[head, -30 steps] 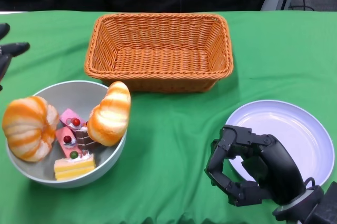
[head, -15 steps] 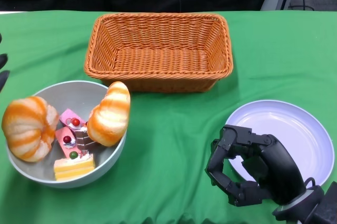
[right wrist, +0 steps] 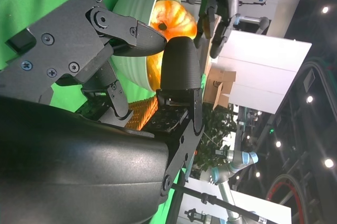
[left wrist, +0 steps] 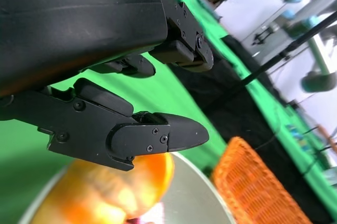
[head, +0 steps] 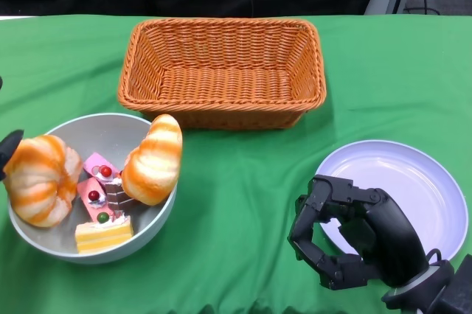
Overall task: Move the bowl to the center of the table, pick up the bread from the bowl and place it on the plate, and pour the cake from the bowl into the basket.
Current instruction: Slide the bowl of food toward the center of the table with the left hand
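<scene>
The left hand [left wrist: 105, 77], fingers apart and empty, is nearing the grey round bowl [head: 144, 229] at eight o'clock and risking nudging the round striped bread [head: 40, 179] overboard, while the right hand [head: 354, 240], fingers curled on nothing, is idling by the pale round plate [head: 435, 181] at four o'clock.

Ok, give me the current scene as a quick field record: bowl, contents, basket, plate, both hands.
bowl: grey, at the table's near left, not yet centred
bowl contents: two striped bread rolls, small cake pieces
basket: wicker, nothing in it, behind the bowl
plate: white, bare, at near right
left hand: only a fingertip shows at the head view's left edge, by the outer roll; fingers apart in the left wrist view, holding nothing
right hand: fingers curled in, holding nothing, over the plate's near-left rim
table: green cloth
</scene>
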Available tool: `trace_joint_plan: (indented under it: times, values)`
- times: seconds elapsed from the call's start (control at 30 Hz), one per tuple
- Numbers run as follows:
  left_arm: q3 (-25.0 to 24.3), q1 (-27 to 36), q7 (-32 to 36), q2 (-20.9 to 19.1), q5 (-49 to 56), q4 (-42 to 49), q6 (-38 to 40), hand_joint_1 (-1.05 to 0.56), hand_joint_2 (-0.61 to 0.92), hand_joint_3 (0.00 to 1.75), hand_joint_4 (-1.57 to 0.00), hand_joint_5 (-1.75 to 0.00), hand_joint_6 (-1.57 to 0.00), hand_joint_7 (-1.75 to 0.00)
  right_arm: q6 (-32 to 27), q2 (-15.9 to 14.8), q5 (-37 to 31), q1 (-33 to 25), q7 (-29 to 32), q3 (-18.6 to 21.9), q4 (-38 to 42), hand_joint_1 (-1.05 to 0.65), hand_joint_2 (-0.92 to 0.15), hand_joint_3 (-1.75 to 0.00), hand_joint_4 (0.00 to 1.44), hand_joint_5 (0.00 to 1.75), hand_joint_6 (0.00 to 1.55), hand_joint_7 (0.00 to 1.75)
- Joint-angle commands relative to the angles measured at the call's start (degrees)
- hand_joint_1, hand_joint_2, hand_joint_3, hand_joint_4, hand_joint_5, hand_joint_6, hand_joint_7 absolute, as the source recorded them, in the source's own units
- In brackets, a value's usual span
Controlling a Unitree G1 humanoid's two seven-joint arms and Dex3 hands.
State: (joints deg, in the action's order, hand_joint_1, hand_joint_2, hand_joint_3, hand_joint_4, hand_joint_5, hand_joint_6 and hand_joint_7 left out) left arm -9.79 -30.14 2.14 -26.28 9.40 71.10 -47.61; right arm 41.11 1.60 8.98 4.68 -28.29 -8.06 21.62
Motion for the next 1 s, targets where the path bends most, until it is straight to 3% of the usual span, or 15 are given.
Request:
trace_joint_plan:
  times: [0.03,0.47,1.0]
  values:
    - [0.99,-0.48,0.37,-1.28,0.42,1.1,2.36,-0.69,0.92,0.54,-0.27,0.0,-0.3,0.0,-0.15,-0.38,0.19,0.03,0.37,0.26,-0.32,-0.19,-0.47,-1.02,0.88,1.63,0.83,1.36]
    - [-1.79,-0.81,-11.57,3.52,-8.05,1.46,9.42,-0.68,0.92,0.59,-0.14,0.0,-0.15,0.0,-0.19,-0.55,0.25,-0.05,0.19,0.24,-0.29,-0.19,-0.46,-1.04,0.88,1.64,0.82,1.36]
    - [-3.37,-0.19,-12.85,7.83,-11.98,-0.36,14.32,-0.73,0.92,0.63,-0.16,-0.01,-0.17,-0.01,0.66,-0.24,-0.36,0.44,0.49,0.22,0.69,-0.21,-0.48,-0.99,0.89,1.63,0.83,1.36]
